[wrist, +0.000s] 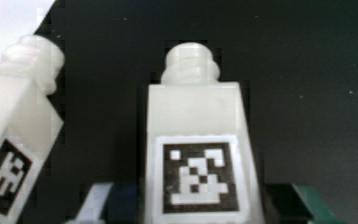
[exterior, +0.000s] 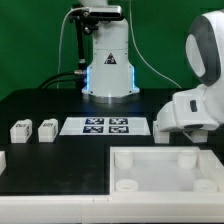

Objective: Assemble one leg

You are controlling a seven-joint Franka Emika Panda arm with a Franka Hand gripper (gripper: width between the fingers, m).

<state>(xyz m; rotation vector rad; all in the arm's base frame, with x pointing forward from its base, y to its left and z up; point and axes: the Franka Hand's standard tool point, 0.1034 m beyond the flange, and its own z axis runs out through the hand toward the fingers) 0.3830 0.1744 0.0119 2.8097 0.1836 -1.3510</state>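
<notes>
In the wrist view a white leg (wrist: 197,120) lies on the black table, its black-and-white tag facing the camera and its rounded peg end pointing away. My gripper (wrist: 202,203) is closed on this leg's near end, with a finger against each side of the leg. A second leg (wrist: 16,130) lies just beside it. In the exterior view my gripper (exterior: 182,127) is low over the table on the exterior view's right and partly hides both of these legs. Two more legs (exterior: 20,130) (exterior: 46,130) lie on the exterior view's left.
The large white tray-like piece (exterior: 165,152) with round corner sockets lies at the front right. The marker board (exterior: 108,126) lies in the middle. The arm's base (exterior: 108,70) stands at the back. A white part (exterior: 3,160) shows at the left edge.
</notes>
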